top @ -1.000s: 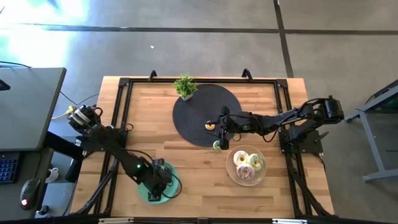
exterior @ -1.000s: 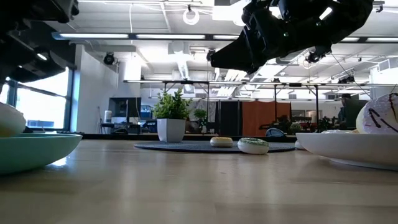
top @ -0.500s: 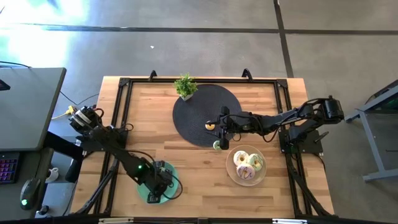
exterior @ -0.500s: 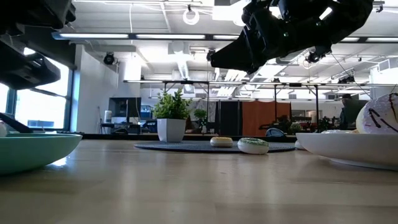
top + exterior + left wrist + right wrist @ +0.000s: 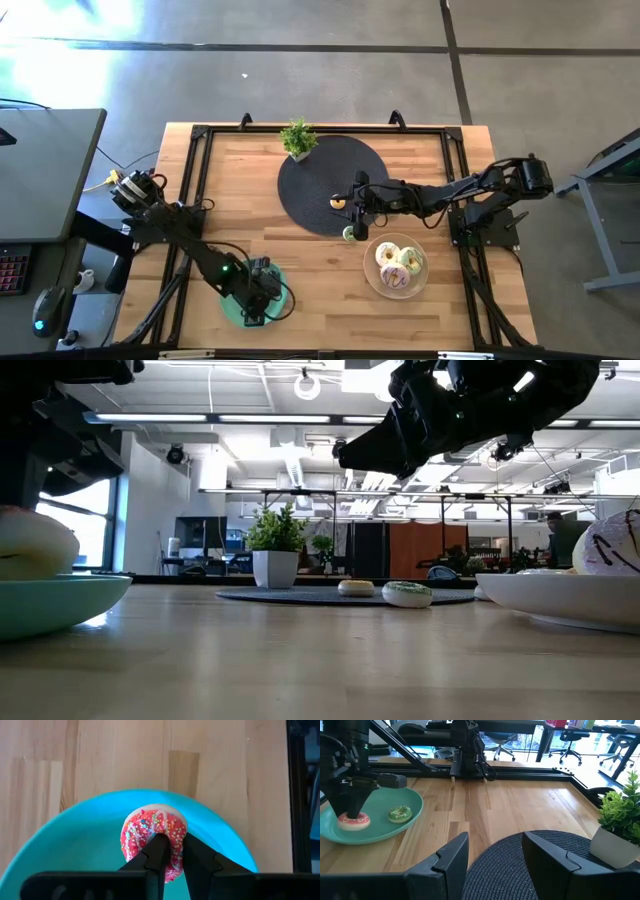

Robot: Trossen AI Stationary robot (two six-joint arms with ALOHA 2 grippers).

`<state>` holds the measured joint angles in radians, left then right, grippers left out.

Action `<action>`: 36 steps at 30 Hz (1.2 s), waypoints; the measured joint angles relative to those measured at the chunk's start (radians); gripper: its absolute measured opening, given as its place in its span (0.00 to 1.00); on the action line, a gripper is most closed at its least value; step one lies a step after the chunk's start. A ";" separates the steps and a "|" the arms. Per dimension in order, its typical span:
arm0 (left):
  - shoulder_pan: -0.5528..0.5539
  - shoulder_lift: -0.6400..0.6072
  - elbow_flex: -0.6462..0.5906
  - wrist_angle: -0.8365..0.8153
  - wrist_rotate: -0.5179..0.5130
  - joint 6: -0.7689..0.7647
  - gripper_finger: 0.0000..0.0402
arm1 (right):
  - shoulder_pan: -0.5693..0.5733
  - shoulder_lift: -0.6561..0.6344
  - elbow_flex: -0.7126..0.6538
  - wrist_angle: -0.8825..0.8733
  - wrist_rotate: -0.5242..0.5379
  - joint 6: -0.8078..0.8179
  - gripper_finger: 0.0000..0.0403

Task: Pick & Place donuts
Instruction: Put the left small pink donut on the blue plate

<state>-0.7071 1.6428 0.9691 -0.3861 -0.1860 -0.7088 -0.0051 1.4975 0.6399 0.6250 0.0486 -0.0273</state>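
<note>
High view: the left gripper (image 5: 258, 301) hangs over the teal plate (image 5: 233, 309) near the front left of the tabletop (image 5: 320, 290), hiding what lies under it. The right gripper (image 5: 357, 198) reaches over the dark round mat (image 5: 310, 180), with a yellow mini donut (image 5: 338, 202) just beside it on the mat and a green mini donut (image 5: 349, 234) at the mat's near edge. Three larger donuts (image 5: 398, 268) sit on the clear plate (image 5: 372, 272) front right. A potted plant (image 5: 298, 139) stands at the mat's far edge.

Low view: a pale donut (image 5: 35, 545) rests in the teal plate (image 5: 70, 600) at the left. The two mini donuts (image 5: 408, 593) lie on the mat (image 5: 290, 596), with the right arm well above them.

Left wrist view: the pink donut (image 5: 152, 837) with sprinkles lies on the teal plate (image 5: 70, 840). The two fingers (image 5: 157, 852) stand close together, their tips astride the right side of the ring, one about at its hole and the other at its outer edge; whether they press on it cannot be told.

Right wrist view: the right fingers (image 5: 452, 852) are spread wide above the mat (image 5: 530, 870), gripping nothing. Across the tabletop, the left gripper (image 5: 353, 813) meets the pink donut (image 5: 354, 821) on the teal plate (image 5: 410, 815), and a green donut (image 5: 400, 813) lies just beside it.
</note>
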 joint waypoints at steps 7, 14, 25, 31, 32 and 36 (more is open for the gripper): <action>0.006 0.000 0.000 -0.014 -0.009 -0.037 0.13 | 0.000 0.000 0.000 0.000 0.000 0.000 0.45; 0.042 0.000 0.000 -0.081 0.053 -0.092 0.15 | 0.000 0.000 0.000 0.000 0.000 0.000 0.45; 0.059 0.013 0.000 -0.095 0.040 -0.092 0.42 | 0.000 0.000 0.000 -0.002 0.000 0.000 0.45; 0.101 0.003 0.000 -0.082 0.161 -0.166 0.44 | 0.000 0.000 0.000 -0.008 0.000 0.000 0.45; 0.107 0.003 0.000 -0.088 0.176 -0.177 0.44 | 0.000 0.000 0.000 -0.007 0.000 0.000 0.45; 0.126 0.003 0.000 -0.084 0.197 -0.156 0.44 | 0.000 0.003 0.000 0.003 -0.060 -0.001 0.45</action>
<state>-0.5813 1.6463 0.9695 -0.4704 0.0108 -0.8652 -0.0055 1.5006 0.6399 0.6285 -0.0113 -0.0280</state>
